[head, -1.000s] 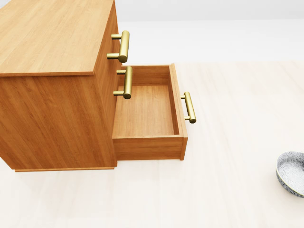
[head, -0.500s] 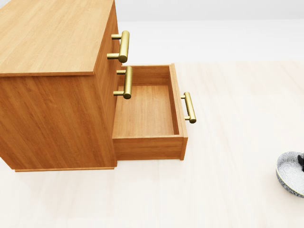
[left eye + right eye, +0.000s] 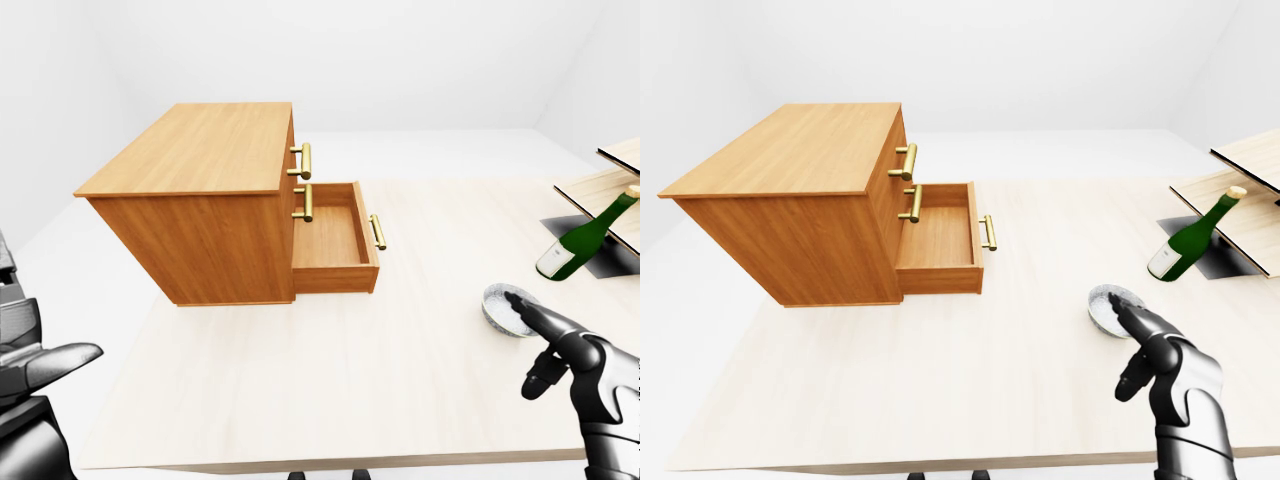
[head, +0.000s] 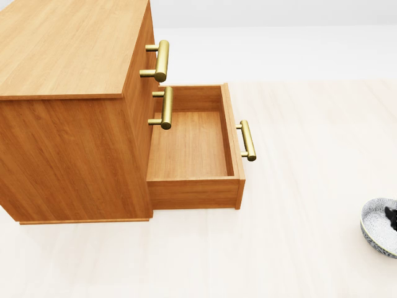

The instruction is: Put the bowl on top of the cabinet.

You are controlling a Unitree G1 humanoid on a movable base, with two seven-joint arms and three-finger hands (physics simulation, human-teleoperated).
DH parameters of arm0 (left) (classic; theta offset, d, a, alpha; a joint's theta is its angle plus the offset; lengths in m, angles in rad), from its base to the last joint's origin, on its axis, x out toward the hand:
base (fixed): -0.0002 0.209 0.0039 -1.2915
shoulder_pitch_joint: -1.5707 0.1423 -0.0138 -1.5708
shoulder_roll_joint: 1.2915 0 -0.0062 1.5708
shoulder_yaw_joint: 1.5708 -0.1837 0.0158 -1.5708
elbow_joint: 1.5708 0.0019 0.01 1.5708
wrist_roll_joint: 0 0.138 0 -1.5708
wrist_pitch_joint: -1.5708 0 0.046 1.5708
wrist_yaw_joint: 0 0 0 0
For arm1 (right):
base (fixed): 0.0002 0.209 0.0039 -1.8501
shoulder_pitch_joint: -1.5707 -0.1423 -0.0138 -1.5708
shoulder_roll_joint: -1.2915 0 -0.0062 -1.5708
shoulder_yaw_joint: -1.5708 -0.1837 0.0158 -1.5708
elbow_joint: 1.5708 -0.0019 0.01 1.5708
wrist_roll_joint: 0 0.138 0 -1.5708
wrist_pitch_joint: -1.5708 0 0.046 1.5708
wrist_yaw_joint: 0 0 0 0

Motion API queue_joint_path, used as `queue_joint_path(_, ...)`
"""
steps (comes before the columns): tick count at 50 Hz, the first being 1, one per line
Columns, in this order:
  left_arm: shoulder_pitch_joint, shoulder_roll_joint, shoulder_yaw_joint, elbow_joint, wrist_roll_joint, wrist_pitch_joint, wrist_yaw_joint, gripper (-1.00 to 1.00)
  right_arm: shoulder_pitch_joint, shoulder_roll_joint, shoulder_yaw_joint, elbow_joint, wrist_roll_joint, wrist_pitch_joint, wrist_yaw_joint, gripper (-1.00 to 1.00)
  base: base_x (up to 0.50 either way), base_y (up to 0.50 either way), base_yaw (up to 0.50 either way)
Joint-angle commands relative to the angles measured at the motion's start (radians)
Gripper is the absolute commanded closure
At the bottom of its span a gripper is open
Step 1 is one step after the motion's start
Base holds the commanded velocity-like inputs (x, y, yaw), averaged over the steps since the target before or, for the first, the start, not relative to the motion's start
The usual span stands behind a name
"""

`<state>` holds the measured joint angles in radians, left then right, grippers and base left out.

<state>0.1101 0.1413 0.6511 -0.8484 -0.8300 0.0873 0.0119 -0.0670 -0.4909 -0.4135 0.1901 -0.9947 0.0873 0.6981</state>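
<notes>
Fingers (image 3: 535, 315) seemingly touching bowl (image 3: 497, 310).

The cabinet (image 3: 200, 200) stood on the desk (image 3: 300, 390), in the upper left of the left-eye view. Its lowest drawer (image 3: 330, 245) was pulled out toward the view's right, below two closed ones. The bowl (image 3: 500, 310) sat on the desk well apart from the cabinet, to the right of the drawer and lower in the view. Up and right of the bowl, a bottle (image 3: 585, 238) lay tilted against a wooden rack (image 3: 612, 185) at the right edge. The right hand (image 3: 570, 360) was at the lower right, one finger reaching over the bowl. The left hand (image 3: 45, 368) was at the lower left edge, beside the desk.
</notes>
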Motion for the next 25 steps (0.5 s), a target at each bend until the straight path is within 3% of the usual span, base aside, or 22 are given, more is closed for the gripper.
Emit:
queue_joint_path(1, -0.005, 0.002, -0.006, 0.007, 0.006, 0.000, 0.003, -1.00, -0.021, -0.006, 0.018, 0.040, 0.016, 0.000, 0.000, -1.00, 0.00, 0.00, 0.00)
queue_joint_path(25, -0.003, -0.002, -0.011, 0.006, 0.012, 0.000, -0.001, -1.00, -0.033, -0.013, 0.042, 0.090, 0.052, 0.000, 0.000, -1.00, 0.00, 0.00, 0.00)
